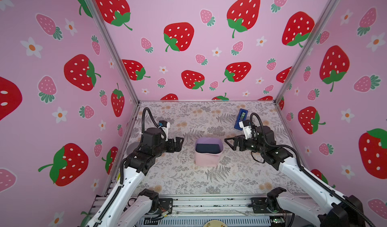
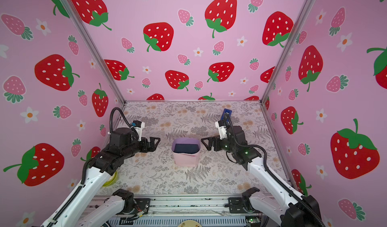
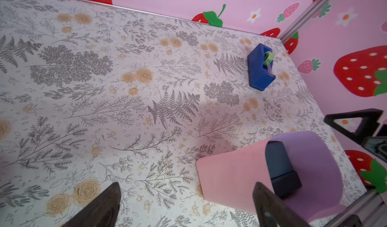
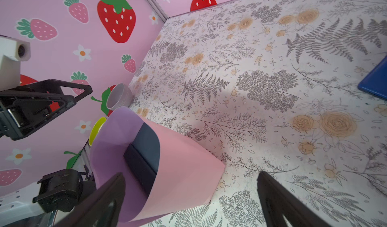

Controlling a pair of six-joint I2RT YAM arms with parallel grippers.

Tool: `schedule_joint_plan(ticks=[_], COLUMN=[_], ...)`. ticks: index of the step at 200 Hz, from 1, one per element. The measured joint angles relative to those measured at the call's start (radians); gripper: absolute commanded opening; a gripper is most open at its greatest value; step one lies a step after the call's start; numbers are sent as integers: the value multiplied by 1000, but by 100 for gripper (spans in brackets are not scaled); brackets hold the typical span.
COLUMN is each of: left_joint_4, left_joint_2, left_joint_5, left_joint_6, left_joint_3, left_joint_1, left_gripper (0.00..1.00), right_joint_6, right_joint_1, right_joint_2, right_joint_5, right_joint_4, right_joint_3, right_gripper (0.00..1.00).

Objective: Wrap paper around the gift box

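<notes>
left gripper (image 1: 179, 144) and right gripper (image 1: 229, 144) both hang with fingers spread wide, holding and touching nothing. the left wrist view shows its two dark fingers (image 3: 100, 207) far apart, and the right wrist view shows the same for its fingers (image 4: 280, 203). they face each other across the one small matte black cardboard gift box (image 1: 208, 148), each a little clear of it.

the box sits mid-desk, its longer side running parallel to the far edge. the one thin sheet of paper (image 1: 207, 159) stands looped round it, open upward (pale pink outside, lilac inside).

there is one blue tape dispenser (image 1: 240, 119) near the far right corner of the floral-patterned desk (image 1: 188, 180). two bowls sit at the left edge: a grey bowl (image 4: 118, 97) and a yellow-green bowl (image 4: 96, 129).
</notes>
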Motion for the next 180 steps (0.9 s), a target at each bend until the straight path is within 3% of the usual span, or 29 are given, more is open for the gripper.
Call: schedule_joint_plan(ticks=[34,51,104,138,180], left_joint_4=[104,172,323,404,494], left_joint_2=[-71,-111,-288,-263,-151], left_joint_5=[92,112,37,19,21], left_joint_6=[-37,-44,-31,-30,-24], left_joint_3=[-116,-194,-421,-471,-492], left_joint_1=[-19,-74,-266,-304,-333], left_gripper=[92,92,94,96,95], right_joint_6=[-7,-7,-56,-84,-119], right_joint_1=[74,137,317,360,378], right_joint_2=[-130,-172,-156,-85,-112], right_joint_5=[35,71,211,249,271], right_joint_4=[137,240,499,637,691], right_joint_3=[-154,-237,-416,-467,-493], right_gripper=[95,95,97,96,96])
